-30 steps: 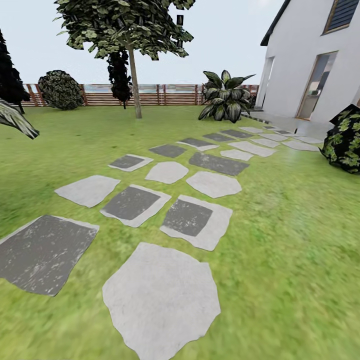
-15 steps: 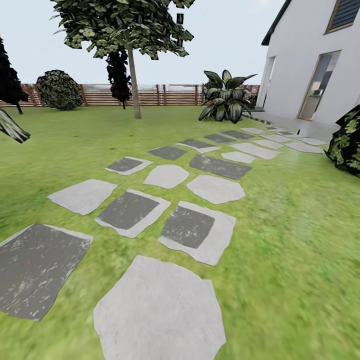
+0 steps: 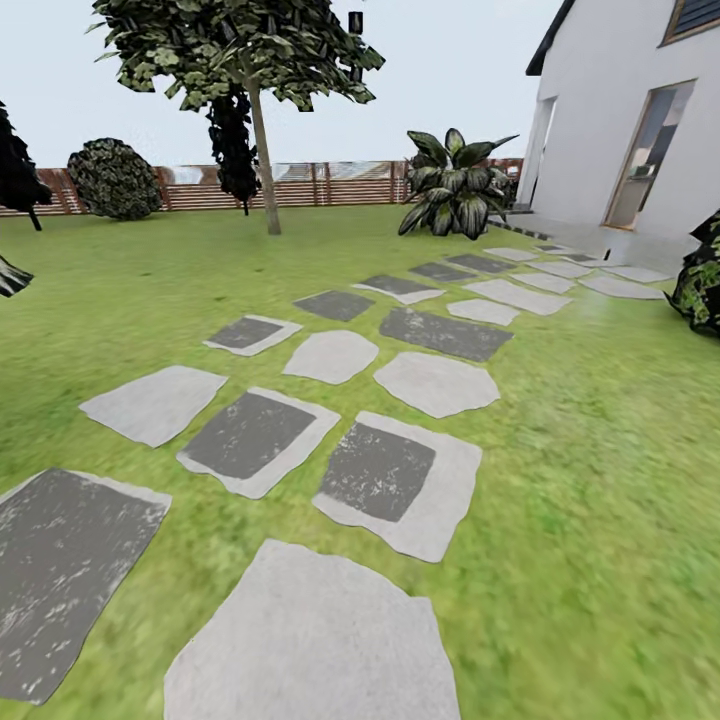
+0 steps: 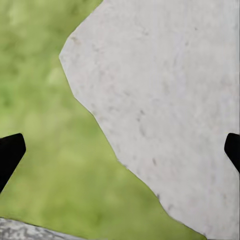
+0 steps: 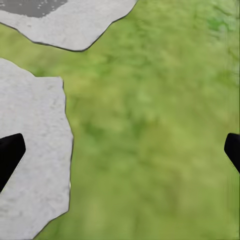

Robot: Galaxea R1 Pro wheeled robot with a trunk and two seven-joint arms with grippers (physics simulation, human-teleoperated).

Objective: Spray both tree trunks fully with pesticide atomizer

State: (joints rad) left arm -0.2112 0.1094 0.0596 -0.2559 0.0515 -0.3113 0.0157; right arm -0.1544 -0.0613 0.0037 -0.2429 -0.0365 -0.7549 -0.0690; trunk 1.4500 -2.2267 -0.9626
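One tree (image 3: 262,150) stands on the lawn (image 3: 600,450) before the fence (image 3: 330,185), beyond the stepping slabs (image 3: 395,480). Left hand (image 4: 120,150) and right hand (image 5: 120,150) hang spread wide, released, over slab and grass.

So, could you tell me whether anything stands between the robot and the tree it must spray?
Nothing visible does: open lawn and flat stepping slabs lie before the tree trunk. The striped-leaf plant stands off to the side.
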